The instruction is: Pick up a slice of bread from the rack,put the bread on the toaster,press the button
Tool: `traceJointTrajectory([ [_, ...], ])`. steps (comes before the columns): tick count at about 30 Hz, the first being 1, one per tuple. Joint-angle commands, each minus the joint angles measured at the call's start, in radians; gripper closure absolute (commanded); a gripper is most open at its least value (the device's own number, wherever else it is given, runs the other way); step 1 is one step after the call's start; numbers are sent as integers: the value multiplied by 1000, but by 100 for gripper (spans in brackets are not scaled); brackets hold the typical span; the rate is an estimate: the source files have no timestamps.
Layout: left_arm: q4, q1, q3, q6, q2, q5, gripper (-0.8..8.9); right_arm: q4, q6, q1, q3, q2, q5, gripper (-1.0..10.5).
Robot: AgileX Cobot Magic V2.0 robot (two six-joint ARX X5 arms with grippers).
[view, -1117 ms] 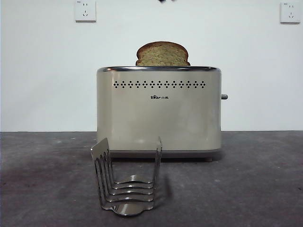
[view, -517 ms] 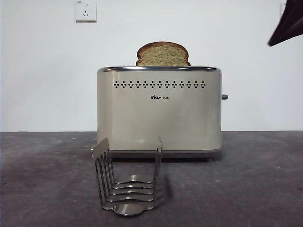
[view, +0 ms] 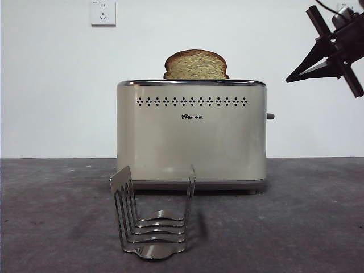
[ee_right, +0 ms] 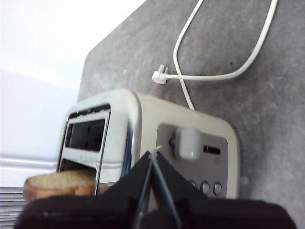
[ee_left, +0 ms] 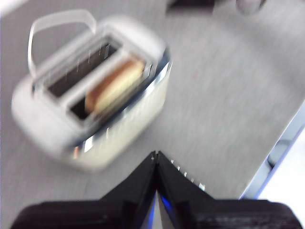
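Since half a second ago we note the dark tip at the front view's two o'clock corner has come further in as the right gripper, tips pressed together, empty. It hangs well apart from the button, which lies at its seven o'clock. We count one slice of bread standing in one toaster, one rack before it, bare. Left gripper: closed, empty, high over the table in front of the toaster

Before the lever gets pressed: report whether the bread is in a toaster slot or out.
In. The slice of bread stands upright in one slot of the toaster, its rounded top above the chrome rim; the other slot is empty.
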Motion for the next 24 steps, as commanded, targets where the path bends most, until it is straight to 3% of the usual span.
traceJointTrajectory([
  [1,1,0,-84,-39,-61,-16,819,5,29,1,45,45,-26,953],
  [11,1,0,-269,-128,-247,-75,819,-49,28,33,149,179,-63,953],
  [17,1,0,-306,-174,-322,-191,819,-50,21,54,152,219,-60,953],
  [24,1,0,-307,-193,-362,-220,819,-53,21,60,152,256,-58,953],
])
